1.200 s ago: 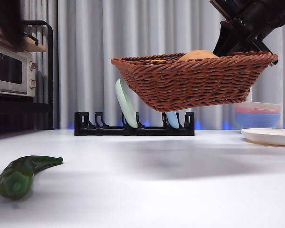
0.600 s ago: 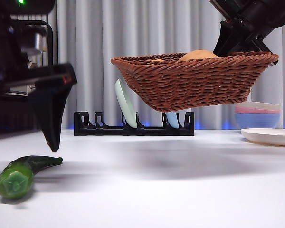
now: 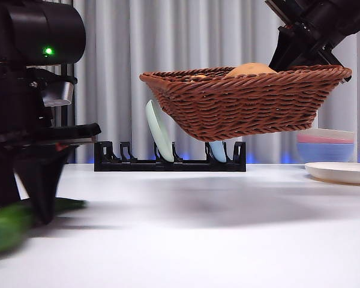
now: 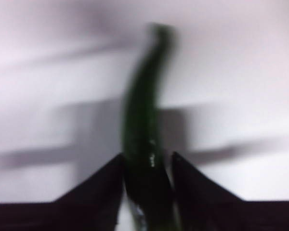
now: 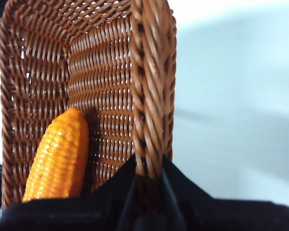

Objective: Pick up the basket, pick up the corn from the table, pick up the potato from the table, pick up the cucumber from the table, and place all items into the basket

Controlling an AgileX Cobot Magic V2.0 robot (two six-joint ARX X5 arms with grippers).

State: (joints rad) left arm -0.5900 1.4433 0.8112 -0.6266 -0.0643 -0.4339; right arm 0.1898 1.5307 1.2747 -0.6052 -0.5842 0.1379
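Two arms are at work here, and the biggest thing between them is the basket (image 3: 246, 102), held in the air well above the table (image 3: 228, 240) by the right gripper (image 5: 148, 168), whose jaws are pinched on the braided rim at one end. It hangs slightly tilted, just as it did a second ago, so that arm is simply holding while the other works.

Inside the basket the corn (image 5: 58, 156) lies along one wall, and in the front view a smooth tan dome, the potato (image 3: 251, 69), shows above the rim (so two of the three vegetables look already delivered).

What has changed is on the other side. A second ago the cucumber (image 3: 9, 225) lay alone on the table; half a second ago a dark arm had swung in above it; now the left gripper (image 4: 147, 166) has dropped right down over it. In the left wrist view its jaws stand slightly apart on either side of the cucumber's thicker end, close against it. The picture is blurred with motion, so I cannot tell whether they are already gripping.

That places the task at its last pick, I think: close on the cucumber, lift, carry it over the basket. Its glossy tapering body may slip or roll if pinched off-centre.
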